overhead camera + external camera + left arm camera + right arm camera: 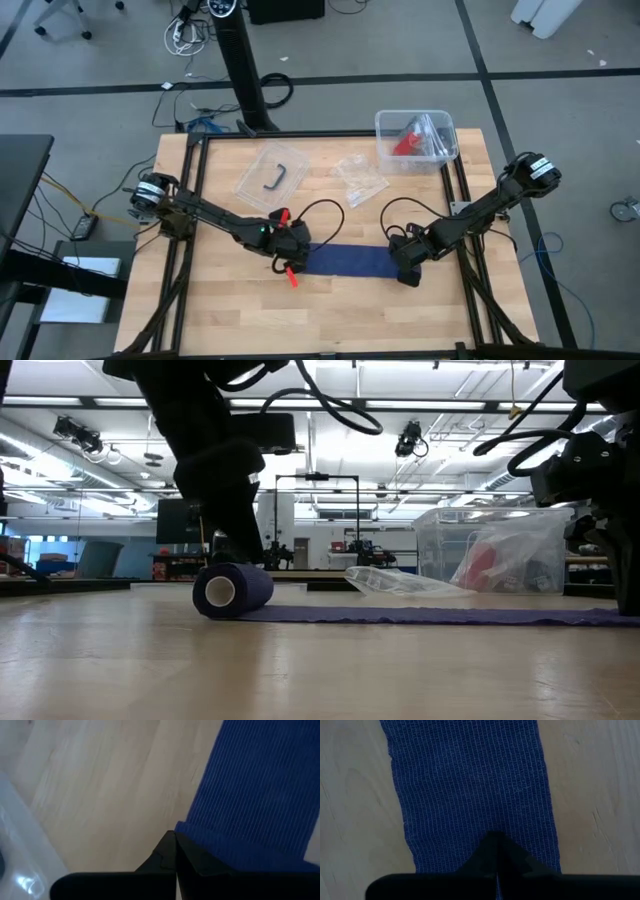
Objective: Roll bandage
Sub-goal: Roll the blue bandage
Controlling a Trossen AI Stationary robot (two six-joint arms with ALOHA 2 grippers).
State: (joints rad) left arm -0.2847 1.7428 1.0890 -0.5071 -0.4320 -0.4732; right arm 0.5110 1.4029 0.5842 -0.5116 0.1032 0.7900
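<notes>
The bandage (350, 262) lies flat between both grippers — rolled end under the left gripper (291, 251), loose end pinned beneath the right gripper (404, 268). Both sets of fingers are together. Soft, light fabric — best pushed at the roll.

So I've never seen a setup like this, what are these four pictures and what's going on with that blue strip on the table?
It is one moment seen by four cameras. The overhead picture shows two dark robot arms over a wooden table. The low picture looks level across the tabletop. The other two come from cameras on the arms' wrists.

The blue strip is the bandage; its left end is already wound into a small roll. The left gripper is at that roll, the right gripper presses the flat end. Both are shut, neither visibly clamping the fabric.

Farther back lie a clear lid, a crumpled plastic bag and a clear bin holding something red.
</notes>
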